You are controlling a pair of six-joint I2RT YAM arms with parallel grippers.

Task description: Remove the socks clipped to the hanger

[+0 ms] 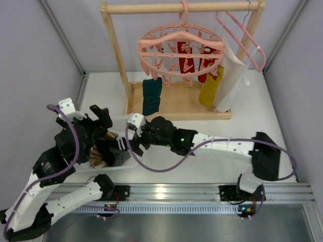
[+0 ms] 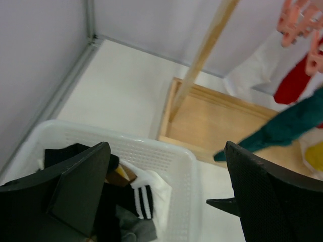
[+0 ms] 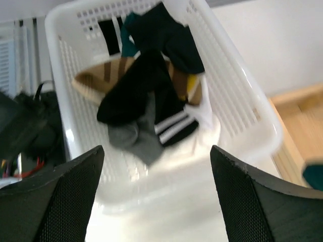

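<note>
While several socks (image 3: 146,96) already lie in the white basket (image 3: 242,101), my left gripper (image 2: 166,151) and right gripper (image 3: 156,151) hover over it, spread and empty. A teal sock (image 1: 151,96), red socks (image 1: 184,63) and a mustard sock (image 1: 210,86) hang clipped to the pink ring hanger (image 1: 180,50).

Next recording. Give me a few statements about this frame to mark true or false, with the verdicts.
1. A dark teal sock hangs from the round pink hanger. True.
2. The right gripper is shut on a sock. False: it is open and empty, by the white basket.
3. The basket holds several socks. True.
4. The hanger lies on the table. False: it hangs from the wooden rack.
5. The left gripper is open. True.
</note>
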